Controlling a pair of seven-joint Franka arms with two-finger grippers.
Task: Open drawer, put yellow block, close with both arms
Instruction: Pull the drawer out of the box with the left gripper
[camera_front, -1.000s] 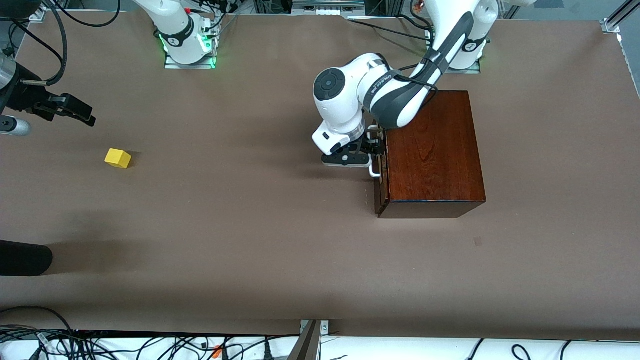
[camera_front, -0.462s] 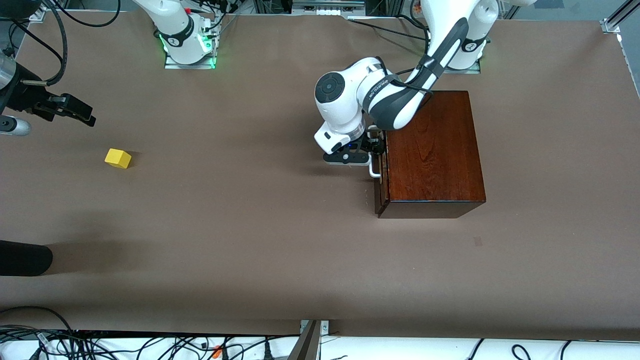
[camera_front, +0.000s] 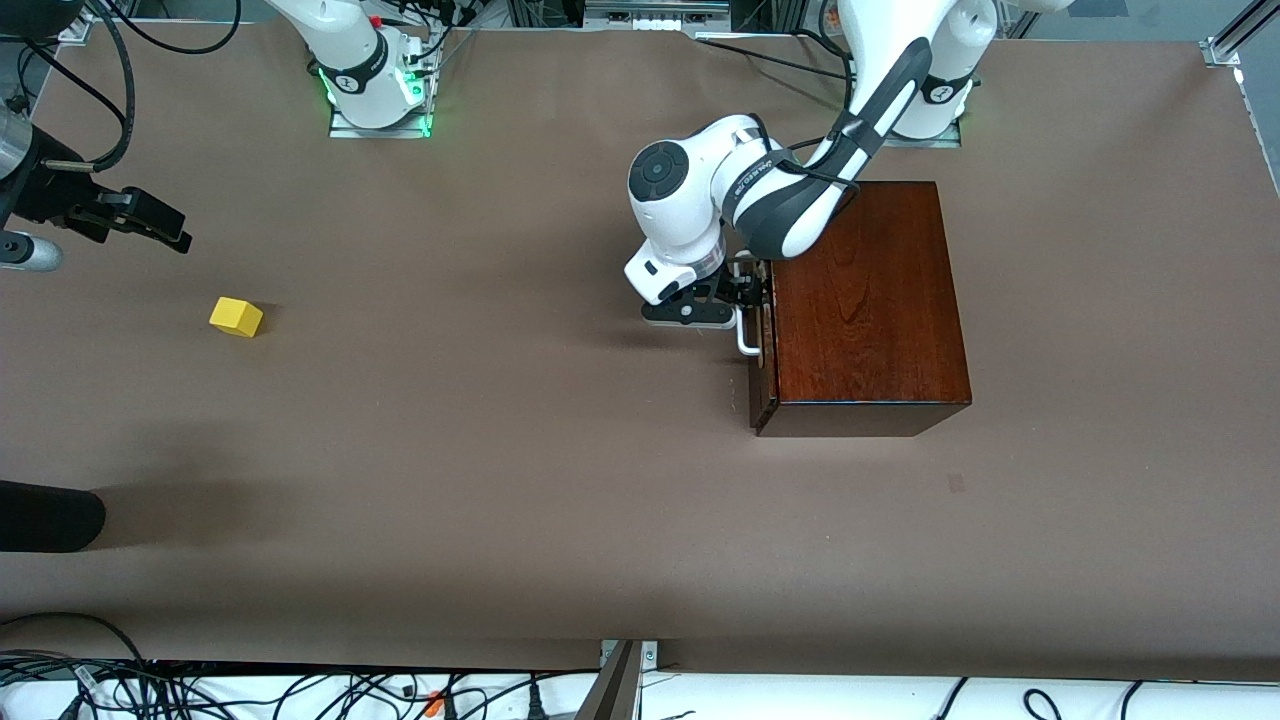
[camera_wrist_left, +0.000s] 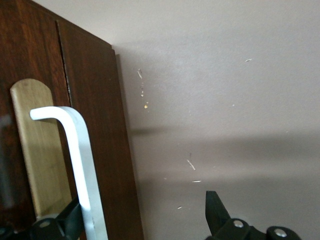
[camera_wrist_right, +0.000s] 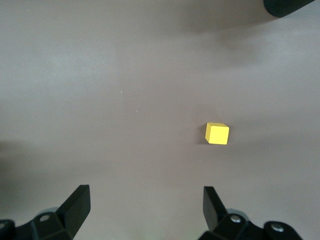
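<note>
- Drawer (camera_front: 762, 350) sits at the front of the box (camera_front: 865, 300), facing the right arm's end of the tabletop (camera_front: 500, 480); its front lies almost flush with the box, so it is judged still shut or barely started.
- Handle (camera_front: 746, 342), a white bar, stands proud of the drawer front. In the left wrist view the handle (camera_wrist_left: 80, 165) runs between the two fingers, one finger (camera_wrist_left: 67, 220) against the drawer face and the other well out over the tabletop.
- Left hand (camera_front: 735, 300) is at the handle, fingers spread wide around the bar and not clamped on it; whether a finger touches the bar cannot be told.
- Step in hand, as judged: grasp the handle and draw the drawer out. To do it well, centre the bar between the fingers, close firmly, then pull straight along the drawer's travel toward the right arm's end, so the box neither skews nor slides.
- Block (camera_front: 237, 317), yellow, lies alone on the tabletop toward the right arm's end, well apart from the box.
- Right hand (camera_front: 140, 222) hangs over the tabletop near the block and waits, fingers wide apart and empty; the right wrist view shows the block (camera_wrist_right: 217, 134) lying off its centre line.
</note>
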